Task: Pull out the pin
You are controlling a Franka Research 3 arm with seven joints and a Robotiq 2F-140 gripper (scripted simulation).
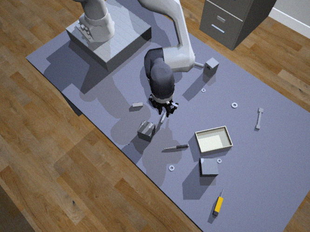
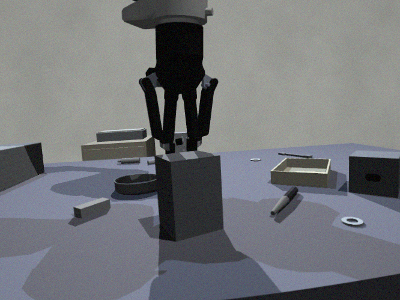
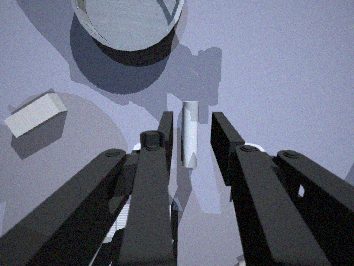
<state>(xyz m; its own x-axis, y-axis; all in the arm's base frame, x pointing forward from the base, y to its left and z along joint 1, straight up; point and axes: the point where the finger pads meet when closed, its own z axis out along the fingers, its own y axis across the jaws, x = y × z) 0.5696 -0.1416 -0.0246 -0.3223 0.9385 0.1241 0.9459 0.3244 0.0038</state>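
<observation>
The pin (image 3: 189, 134) is a short pale cylinder lying on the grey mat, with a gap between it and the finger on each side. In the overhead view the pin (image 1: 163, 117) lies just right of and behind its dark block (image 1: 146, 130), which stands upright. My gripper (image 3: 192, 127) is open, fingers pointing down and straddling the pin without touching it. In the overhead view my gripper (image 1: 165, 111) hangs right over the pin. In the low side view the block (image 2: 188, 193) hides the pin, and the gripper (image 2: 180, 142) stands just behind the block's top.
A round dish (image 3: 127, 22) and a small pale bar (image 1: 137, 104) lie close by. A dark punch (image 1: 176, 147), a cream tray (image 1: 213, 139), two other blocks (image 1: 208, 166) (image 1: 211, 66), several washers and a yellow screwdriver (image 1: 218, 204) lie to the right.
</observation>
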